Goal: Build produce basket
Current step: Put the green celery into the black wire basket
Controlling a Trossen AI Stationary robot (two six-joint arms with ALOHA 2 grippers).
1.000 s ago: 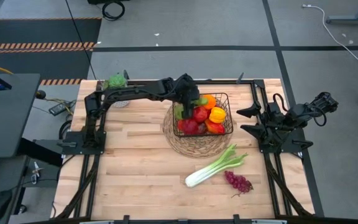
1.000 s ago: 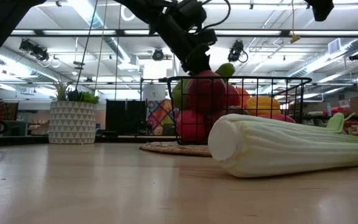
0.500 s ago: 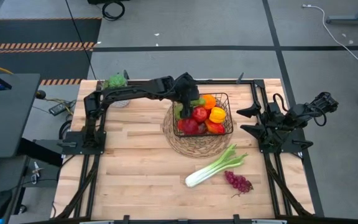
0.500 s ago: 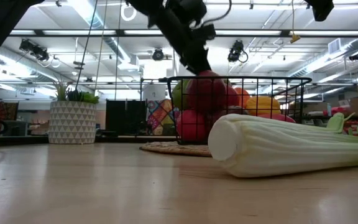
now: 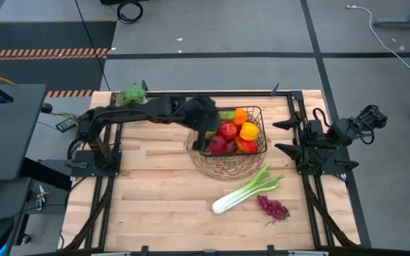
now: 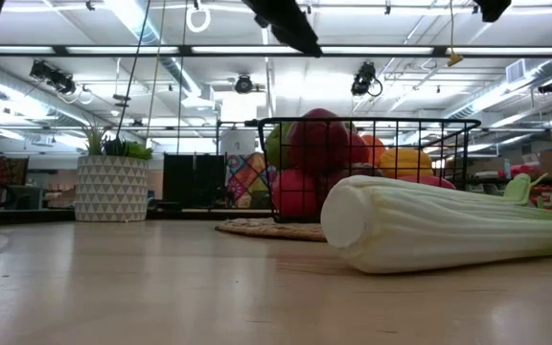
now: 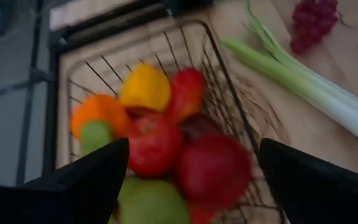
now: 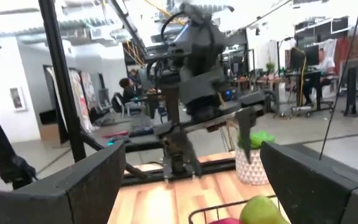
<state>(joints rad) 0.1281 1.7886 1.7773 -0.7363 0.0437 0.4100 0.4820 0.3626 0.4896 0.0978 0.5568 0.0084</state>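
Left hand (image 5: pixel 203 131) wide open above the basket (image 5: pixel 259 129), produce (image 5: pixel 228 130) just beneath.

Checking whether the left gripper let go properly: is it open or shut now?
Open. The left wrist view shows the left gripper with its dark fingers spread wide and nothing between them, above the fruit-filled basket.

You are looking at a table (image 5: pixel 155 199) of pale wooden planks with a smooth, faintly sheeny finish. The basket (image 5: pixel 257 114) is showing thin black wire mesh, matt, and it is sitting on a round mat (image 5: pixel 223 165) of rough woven straw. The apples (image 7: pixel 213 169) are gleaming smooth and glossy; the celery (image 6: pixel 448 225) is looking ribbed and waxy. The plant pot (image 6: pixel 111 188) is appearing matt white, patterned.
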